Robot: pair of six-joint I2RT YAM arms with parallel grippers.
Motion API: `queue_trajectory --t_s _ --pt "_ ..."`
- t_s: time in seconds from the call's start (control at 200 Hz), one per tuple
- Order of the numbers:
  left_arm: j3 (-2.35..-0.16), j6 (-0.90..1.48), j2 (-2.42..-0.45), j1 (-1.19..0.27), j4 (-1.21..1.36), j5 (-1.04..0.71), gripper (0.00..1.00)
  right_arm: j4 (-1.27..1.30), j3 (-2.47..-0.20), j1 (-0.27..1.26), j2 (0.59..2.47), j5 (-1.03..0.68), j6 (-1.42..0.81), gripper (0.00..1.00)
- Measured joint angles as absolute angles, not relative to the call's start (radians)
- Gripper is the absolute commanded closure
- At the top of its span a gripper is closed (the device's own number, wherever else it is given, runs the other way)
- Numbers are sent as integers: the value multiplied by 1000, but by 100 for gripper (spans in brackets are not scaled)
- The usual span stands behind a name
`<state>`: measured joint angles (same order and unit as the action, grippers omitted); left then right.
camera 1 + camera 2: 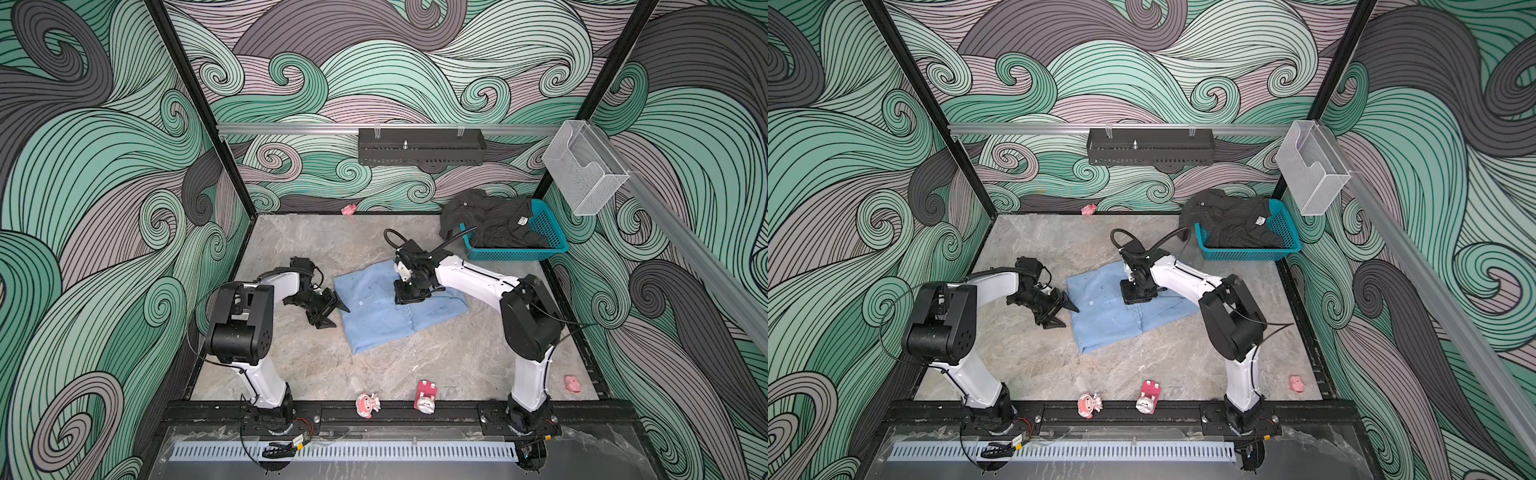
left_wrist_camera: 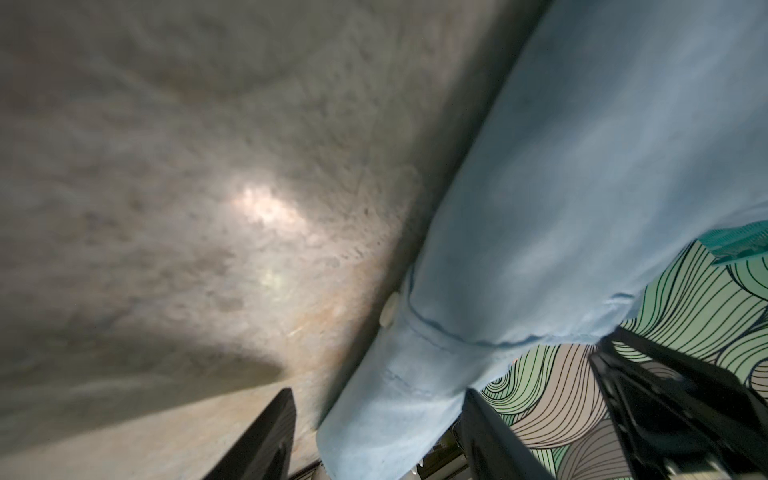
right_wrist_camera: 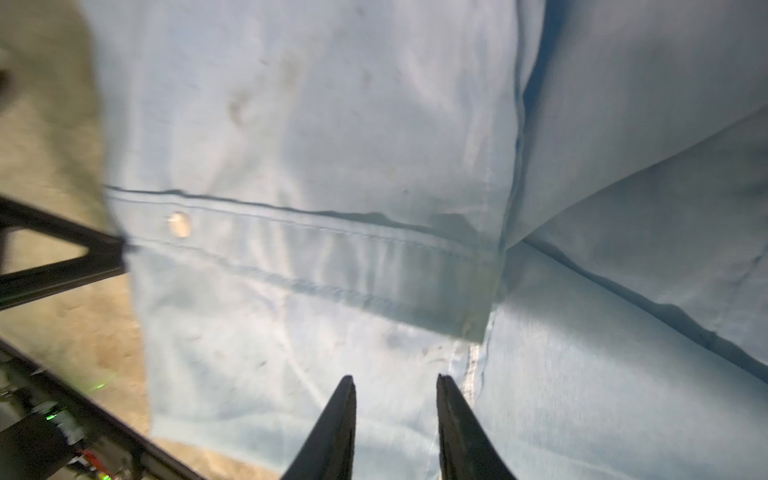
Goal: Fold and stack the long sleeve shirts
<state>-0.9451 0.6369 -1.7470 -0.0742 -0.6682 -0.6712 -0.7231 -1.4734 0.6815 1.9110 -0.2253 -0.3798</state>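
Your light blue shirt [image 1: 382, 320] lies partly folded in the middle of the grey tabletop [image 1: 291, 365], a rough rectangle set at an angle in both top views. Your left gripper [image 1: 338, 318] reaches in low from the left with its jaws spread: one finger lies over the shirt's left edge, the other over the bare tabletop just beside it. In the left wrist view a stitched band of blue cloth runs between the two parted fingers [image 2: 266, 436], with a pale button [image 2: 390, 311] at its edge. That blurred view does not show whether either finger touches the cloth. Your right gripper [image 1: 409, 300] points down over the far half of the same shirt. In the right wrist view the right gripper [image 3: 395, 382] has its jaws a little apart, released, with nothing between them. Blue cloth fills that view, crossed by a stitched button strip. The dark shirt [image 1: 490, 220] sits crumpled in the teal basket [image 1: 515, 253] at the far right corner of the tabletop, with part of it spilling over the basket's left rim and a small tag showing. A pink doll [image 1: 368, 405] and a pink-and-white toy [image 1: 426, 397] lie at the near edge between the two arm bases, well apart from both shirts.
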Motion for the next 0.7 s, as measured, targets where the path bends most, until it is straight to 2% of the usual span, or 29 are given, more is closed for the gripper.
queue_trajectory --t_s 0.255,0.49,0.7 --pt "-923 653 -1768 -77 -569 -719 36 -708 -1638 685 1991 -284 -394 67" --pt "-907 660 -1779 -89 -514 -761 42 -709 -1596 650 2155 -309 -402 68" --pt "-898 661 -1795 -91 -495 -783 49 -704 -1591 619 2155 -341 -402 69"
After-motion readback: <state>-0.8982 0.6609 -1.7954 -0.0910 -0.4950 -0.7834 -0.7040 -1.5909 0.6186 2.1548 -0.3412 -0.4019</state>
